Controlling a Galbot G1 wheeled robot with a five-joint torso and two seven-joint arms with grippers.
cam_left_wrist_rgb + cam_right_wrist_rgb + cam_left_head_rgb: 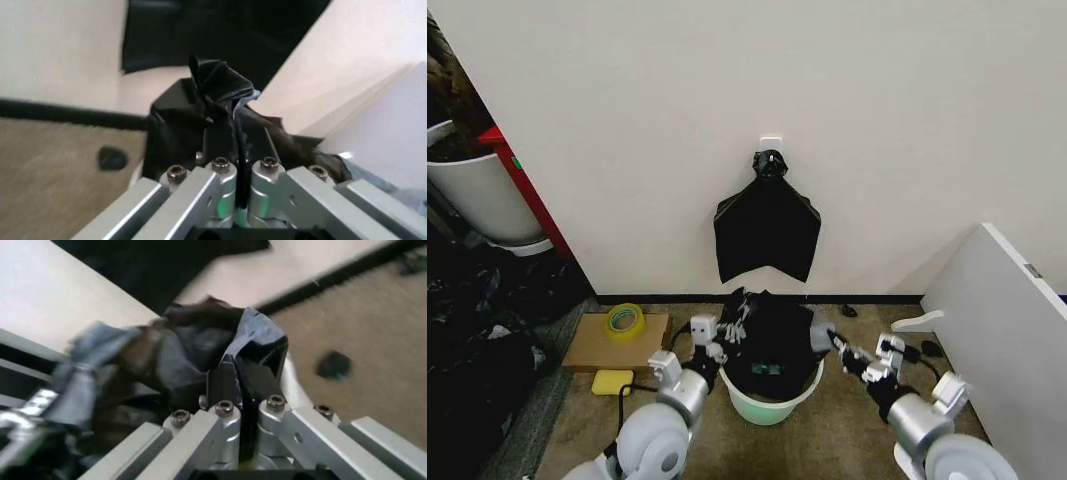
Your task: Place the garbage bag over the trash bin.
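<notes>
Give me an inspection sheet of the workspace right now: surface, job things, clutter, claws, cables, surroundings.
Surface: brown carpet floor.
Job things: glossy garbage bag bunched over the white trash bin, rim partly bare.
Clutter: yellow tape roll on a cardboard piece; yellow pad; small dark bit by the skirting.
Claws: left claw and right claw shut on bag film at opposite sides of the bin.
Cables: black cable near the pad.
Surroundings: knotted black bag hanging on the wall; white panel to the right; big white tub far left.
</notes>
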